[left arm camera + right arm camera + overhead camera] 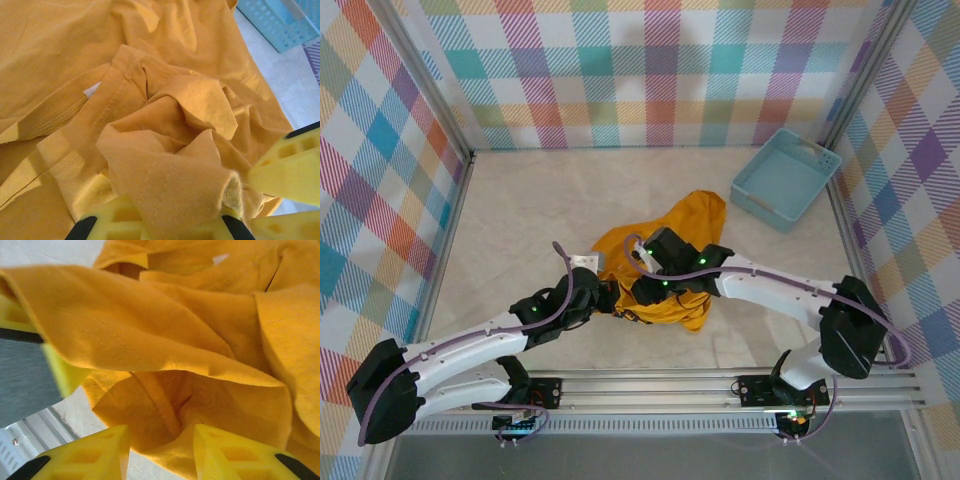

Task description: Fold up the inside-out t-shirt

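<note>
The orange t-shirt (695, 215) lies in a crumpled heap near the middle of the table (510, 220). It is not flat. It is all bunched up, with lots of folds and bumps. One part of it sticks out toward the far right, where the light blue basket (785, 178) sits. The shirt and the basket do not touch.

Both arms reach in to the near side of the heap, and the two hands are very close together there.

The left hand (160, 222) is closed on the shirt. A thick fold of orange cloth is pinched between its yellow fingers (100, 225) and stands up out of them. Past that fold you can see a stitched edge of the shirt and a small white tag (91, 90).

The right hand (160, 450) has its yellow fingers (235, 452) apart. A loose lump of cloth hangs down into the gap between them, but the fingers are not squeezing it. More cloth lies draped just above this hand like a little roof.

The walls around the table have a bright checked pattern.
</note>
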Controlling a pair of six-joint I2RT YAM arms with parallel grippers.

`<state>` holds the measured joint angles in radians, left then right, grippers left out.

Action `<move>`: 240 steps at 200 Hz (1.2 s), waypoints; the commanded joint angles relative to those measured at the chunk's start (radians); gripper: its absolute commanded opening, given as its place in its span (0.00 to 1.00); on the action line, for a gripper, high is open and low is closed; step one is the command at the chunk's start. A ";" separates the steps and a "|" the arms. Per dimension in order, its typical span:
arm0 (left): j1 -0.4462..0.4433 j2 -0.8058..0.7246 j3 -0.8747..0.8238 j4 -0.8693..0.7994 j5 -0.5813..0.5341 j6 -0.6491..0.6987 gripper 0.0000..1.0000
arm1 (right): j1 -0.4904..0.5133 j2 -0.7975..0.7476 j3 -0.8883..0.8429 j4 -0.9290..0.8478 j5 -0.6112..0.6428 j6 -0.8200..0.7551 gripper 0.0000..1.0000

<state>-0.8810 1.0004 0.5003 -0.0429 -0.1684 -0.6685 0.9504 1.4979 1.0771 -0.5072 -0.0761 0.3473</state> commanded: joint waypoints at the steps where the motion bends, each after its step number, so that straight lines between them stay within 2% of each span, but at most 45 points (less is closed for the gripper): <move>1: 0.008 -0.019 -0.002 0.037 0.012 -0.016 0.00 | 0.014 0.048 0.031 -0.041 0.038 0.045 0.40; 46: 0.008 -0.021 0.001 0.031 0.000 -0.016 0.00 | 0.059 0.110 0.047 -0.119 0.146 0.038 0.42; 68: 0.008 -0.018 0.002 0.028 -0.008 -0.018 0.00 | 0.078 0.100 0.029 -0.127 0.184 0.041 0.31; 98: 0.006 -0.008 0.002 0.015 -0.022 -0.032 0.00 | 0.098 0.033 -0.016 -0.088 0.211 0.053 0.05; 112: 0.008 -0.001 0.000 0.014 -0.023 -0.043 0.00 | 0.122 -0.011 -0.044 -0.061 0.237 0.055 0.00; 147: 0.008 0.029 -0.006 0.002 -0.046 -0.090 0.00 | 0.194 -0.192 -0.143 0.027 0.361 0.056 0.00; 171: 0.008 0.062 -0.013 -0.003 -0.066 -0.146 0.00 | 0.223 -0.403 -0.296 0.143 0.399 0.092 0.00; 187: 0.007 0.109 -0.026 0.040 -0.040 -0.178 0.00 | 0.223 -0.497 -0.405 0.173 0.418 0.157 0.00; 207: 0.005 0.172 -0.044 0.120 0.018 -0.201 0.00 | 0.223 -0.491 -0.467 0.122 0.422 0.258 0.00; 225: -0.023 0.215 -0.033 0.135 0.025 -0.199 0.01 | 0.222 -0.446 -0.490 0.082 0.399 0.331 0.03; 240: -0.050 0.238 -0.021 0.122 0.015 -0.194 0.02 | 0.223 -0.428 -0.493 0.049 0.394 0.368 0.11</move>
<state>-0.9070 1.2060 0.4923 0.0937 -0.1036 -0.8494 1.1713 1.0473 0.6033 -0.3466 0.3096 0.5926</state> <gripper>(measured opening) 0.053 0.067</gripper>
